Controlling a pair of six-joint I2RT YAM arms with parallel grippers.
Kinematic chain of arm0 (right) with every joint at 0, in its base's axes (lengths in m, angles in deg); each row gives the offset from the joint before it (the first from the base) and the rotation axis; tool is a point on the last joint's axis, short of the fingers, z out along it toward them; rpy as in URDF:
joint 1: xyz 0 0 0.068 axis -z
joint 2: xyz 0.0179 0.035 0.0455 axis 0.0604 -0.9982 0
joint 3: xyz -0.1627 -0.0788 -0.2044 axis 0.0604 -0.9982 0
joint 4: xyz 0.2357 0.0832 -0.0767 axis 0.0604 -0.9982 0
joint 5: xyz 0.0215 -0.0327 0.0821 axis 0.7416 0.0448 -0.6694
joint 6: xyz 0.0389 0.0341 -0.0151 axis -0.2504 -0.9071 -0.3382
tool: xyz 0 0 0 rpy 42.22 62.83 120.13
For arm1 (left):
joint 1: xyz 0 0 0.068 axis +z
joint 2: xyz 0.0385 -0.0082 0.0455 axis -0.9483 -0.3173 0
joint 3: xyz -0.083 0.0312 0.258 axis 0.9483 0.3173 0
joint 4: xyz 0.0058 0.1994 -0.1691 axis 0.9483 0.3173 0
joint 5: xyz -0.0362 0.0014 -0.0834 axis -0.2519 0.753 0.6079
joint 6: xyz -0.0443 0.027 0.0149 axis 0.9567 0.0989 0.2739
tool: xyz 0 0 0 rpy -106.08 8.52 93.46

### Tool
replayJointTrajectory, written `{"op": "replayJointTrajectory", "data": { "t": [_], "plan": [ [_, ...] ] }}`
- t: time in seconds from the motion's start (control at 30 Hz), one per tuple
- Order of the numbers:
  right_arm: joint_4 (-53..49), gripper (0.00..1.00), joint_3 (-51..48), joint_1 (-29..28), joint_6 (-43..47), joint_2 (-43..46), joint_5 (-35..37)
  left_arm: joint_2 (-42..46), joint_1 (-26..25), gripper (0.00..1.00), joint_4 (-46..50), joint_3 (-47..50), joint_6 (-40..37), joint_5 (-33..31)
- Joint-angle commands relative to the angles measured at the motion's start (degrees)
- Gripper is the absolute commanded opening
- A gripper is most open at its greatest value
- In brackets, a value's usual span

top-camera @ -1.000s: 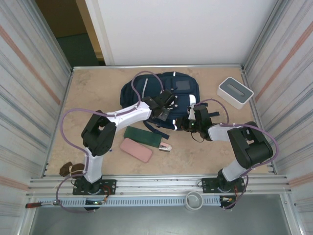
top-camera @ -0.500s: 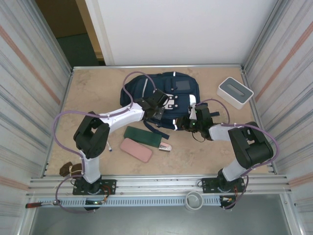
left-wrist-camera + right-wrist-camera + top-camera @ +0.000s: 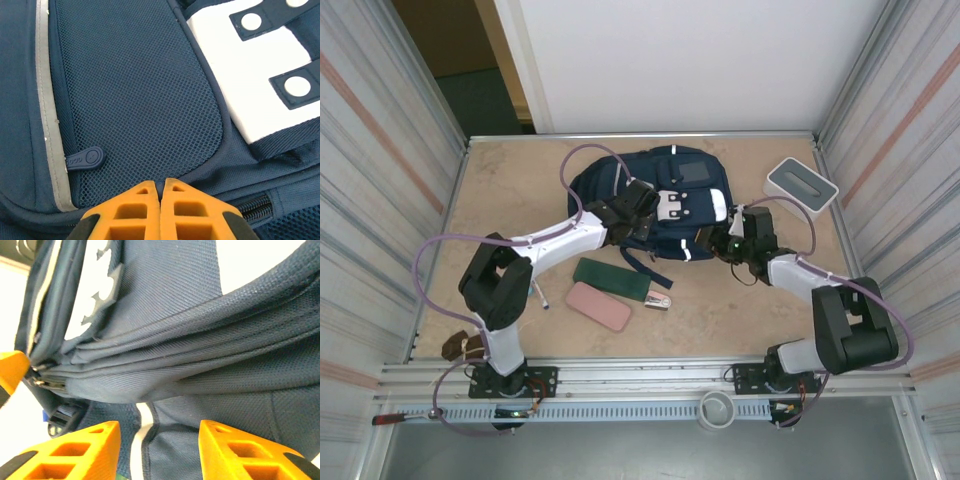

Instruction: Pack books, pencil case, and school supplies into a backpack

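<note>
Big navy-blue fabric backpack is lying flat toward the far end of the tan surface. The left claw is down on the backpack's left-middle part. Up close, that left claw is clenched, orange tips pressed together right at the seam under the backpack's mesh pocket, but I can't tell if any cloth is actually pinched. The right claw is at the backpack's near-right edge. In its own camera the right claw is released, fingers apart with folds of backpack fabric between them. A thin flat dark booklet lies just off the backpack's near-left corner. The small pink-and-silver stapler sits beside the booklet, and a rounded pink pencil case lies a bit further out from the backpack. A white box with a grey top sits off the backpack's right side.
</note>
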Motion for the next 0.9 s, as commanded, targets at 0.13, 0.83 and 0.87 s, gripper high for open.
{"op": "replayJointTrajectory", "data": {
  "t": [0.13,0.83,0.87],
  "plan": [
    [-3.5,0.62,1.7,-1.9,-13.88,2.5,8.59,3.19,-1.56,0.0,-2.88,-1.59,-0.07,-0.01],
    [-4.13,0.01,9.18,-7.25,-11.06,-9.09,22.52,6.52,-0.63,0.0,-6.81,5.36,-7.3,-6.46],
    [-4.37,0.0,9.08,-7.12,-10.32,-8.82,22.43,6.96,0.25,0.0,-7.05,6.09,-7.77,-6.95]
  ]
}}
